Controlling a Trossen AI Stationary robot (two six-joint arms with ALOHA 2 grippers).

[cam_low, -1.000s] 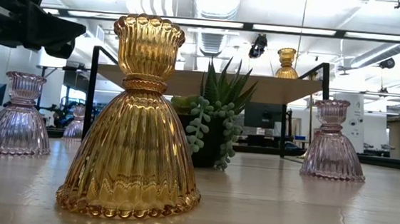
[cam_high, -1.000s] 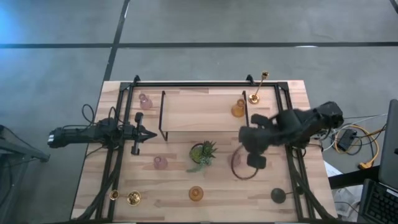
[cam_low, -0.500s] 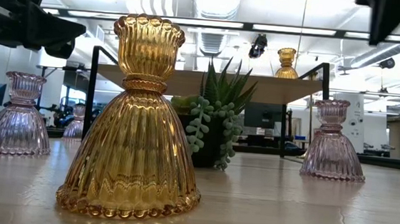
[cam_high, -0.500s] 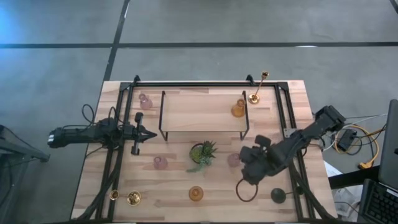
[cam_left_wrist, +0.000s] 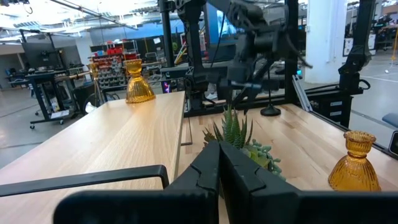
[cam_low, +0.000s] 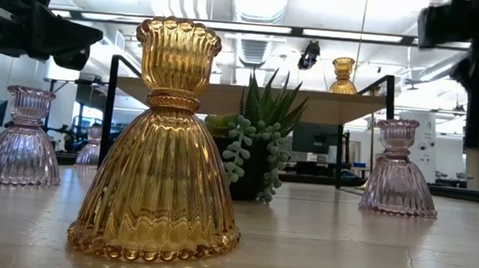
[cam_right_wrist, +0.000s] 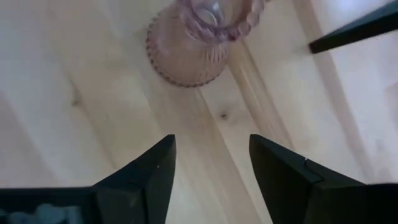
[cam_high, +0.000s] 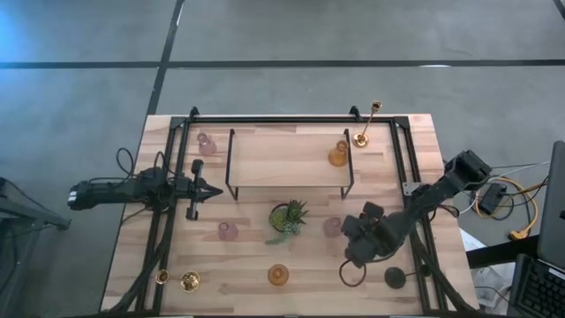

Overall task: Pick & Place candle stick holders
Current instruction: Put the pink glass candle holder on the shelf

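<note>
A pink glass candle stick holder (cam_high: 332,227) stands on its base to the right of the plant (cam_high: 288,216). My right gripper (cam_high: 351,250) hovers open just to the right of it, fingers pointing down with nothing between them (cam_right_wrist: 211,162); that holder (cam_right_wrist: 198,37) shows ahead of the fingertips. My left gripper (cam_high: 199,188) waits shut at the table's left, beside the shelf (cam_high: 287,159). An amber holder (cam_high: 338,155) stands on the shelf, and a gold stick (cam_high: 364,132) behind it. A black holder's base (cam_high: 395,277) sits near the front right.
Another pink holder (cam_high: 228,230) and an amber one (cam_high: 278,275) stand toward the near edge, gold pieces (cam_high: 190,282) at the near left corner, a pink one (cam_high: 206,143) at the far left. Black frame rails (cam_high: 415,221) run along both sides.
My right gripper has moved from over the pink holder toward the table's near edge and now shows at the upper right of the low view. The pink holder, hidden beneath it a second ago, now stands uncovered on the table.
</note>
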